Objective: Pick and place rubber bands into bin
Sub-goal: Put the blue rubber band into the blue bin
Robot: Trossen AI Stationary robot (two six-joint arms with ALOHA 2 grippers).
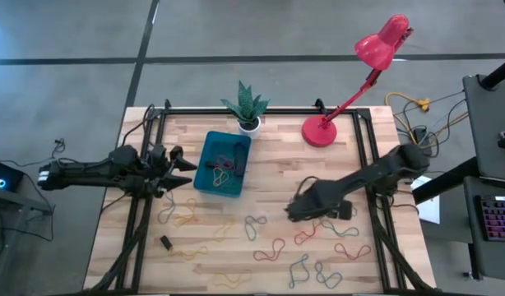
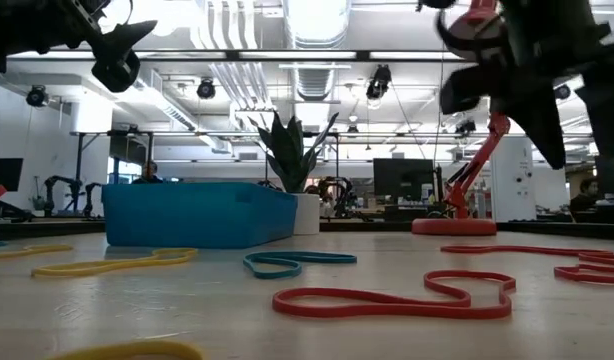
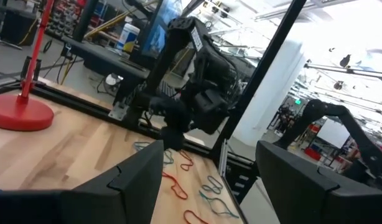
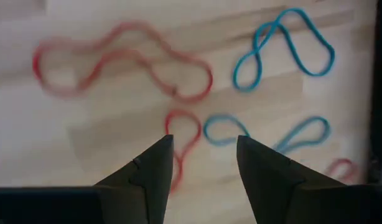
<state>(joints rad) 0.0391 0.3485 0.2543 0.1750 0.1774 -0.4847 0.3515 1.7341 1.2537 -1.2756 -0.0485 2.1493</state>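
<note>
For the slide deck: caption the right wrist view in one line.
Open right gripper poised above red and blue rubber bands lying loose on the wooden table.

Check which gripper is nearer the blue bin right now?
Left. The left gripper hangs open just beside the bin, at its left edge. The right gripper, open, hovers over loose rubber bands well off to the bin's right.

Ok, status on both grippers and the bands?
Right gripper open, empty, above loose bands. Left gripper open, waiting beside bin. Nothing in the way.
</note>
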